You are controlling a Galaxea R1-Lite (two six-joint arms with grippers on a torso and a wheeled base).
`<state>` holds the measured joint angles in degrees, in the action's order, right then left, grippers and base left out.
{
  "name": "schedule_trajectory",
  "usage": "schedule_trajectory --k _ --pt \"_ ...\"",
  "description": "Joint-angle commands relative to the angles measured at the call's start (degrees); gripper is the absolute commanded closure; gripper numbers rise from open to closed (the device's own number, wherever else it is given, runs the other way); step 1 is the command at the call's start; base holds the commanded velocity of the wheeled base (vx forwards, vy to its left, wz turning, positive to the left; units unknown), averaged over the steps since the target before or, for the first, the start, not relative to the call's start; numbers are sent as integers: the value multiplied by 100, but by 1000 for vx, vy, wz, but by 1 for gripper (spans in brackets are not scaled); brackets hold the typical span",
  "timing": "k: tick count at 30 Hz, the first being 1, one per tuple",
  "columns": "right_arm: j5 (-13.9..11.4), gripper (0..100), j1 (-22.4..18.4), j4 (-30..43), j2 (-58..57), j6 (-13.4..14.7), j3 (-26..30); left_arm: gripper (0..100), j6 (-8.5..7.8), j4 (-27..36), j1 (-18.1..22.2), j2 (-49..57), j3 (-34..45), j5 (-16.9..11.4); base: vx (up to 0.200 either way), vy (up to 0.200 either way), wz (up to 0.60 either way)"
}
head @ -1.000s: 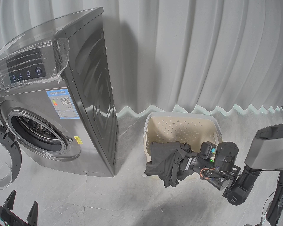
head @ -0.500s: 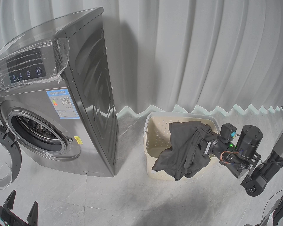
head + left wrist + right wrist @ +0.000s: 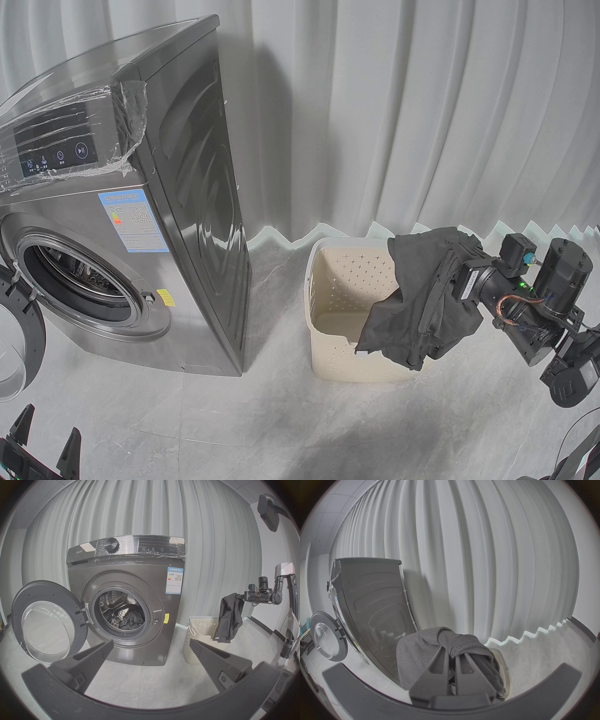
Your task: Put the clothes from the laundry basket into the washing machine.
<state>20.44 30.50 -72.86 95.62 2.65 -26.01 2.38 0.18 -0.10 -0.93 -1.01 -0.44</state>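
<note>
While the cream perforated plastic laundry basket (image 3: 337, 365) stands on the pale marbled floor (image 3: 250, 425), a dark grey crumpled cloth garment (image 3: 425, 300) hangs over its right side. The garment's upper part is raised above the rim and its lower folds drape down across the basket's right-hand wall. Whether those folds touch the rim cannot be told.

The right gripper (image 3: 454, 652) sits up and to the right of the basket, its two fingers squeezed together on the garment's bunched top.

Near the basket's left side, apart from it, stands the grey metal front-loading washing machine (image 3: 187, 187). Its round porthole door (image 3: 47, 620) is swung wide open on the side away from the basket. A heap of dark clothes (image 3: 129, 620) lies in the drum.

The left gripper (image 3: 149, 642) is low and well to the left of the basket, its fingers spread wide with nothing between them. A white pleated curtain (image 3: 406, 125) hangs behind the basket.
</note>
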Motion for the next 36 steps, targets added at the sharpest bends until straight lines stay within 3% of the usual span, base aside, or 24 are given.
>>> schedule_trajectory --k 1,18,30,36 --pt "3 100 44 18 -281 -1 35 0 0 -1 1 84 84 0 0 0 0" --pt "-67 100 70 -9 -307 17 237 0 26 -1 1 84 84 0 -176 0 0" --pt "-76 100 342 -61 -325 52 220 0 52 8 1 84 84 0 0 0 0" --pt "-76 100 404 -70 -360 52 255 0 61 8 1 84 84 9 0 200 0"
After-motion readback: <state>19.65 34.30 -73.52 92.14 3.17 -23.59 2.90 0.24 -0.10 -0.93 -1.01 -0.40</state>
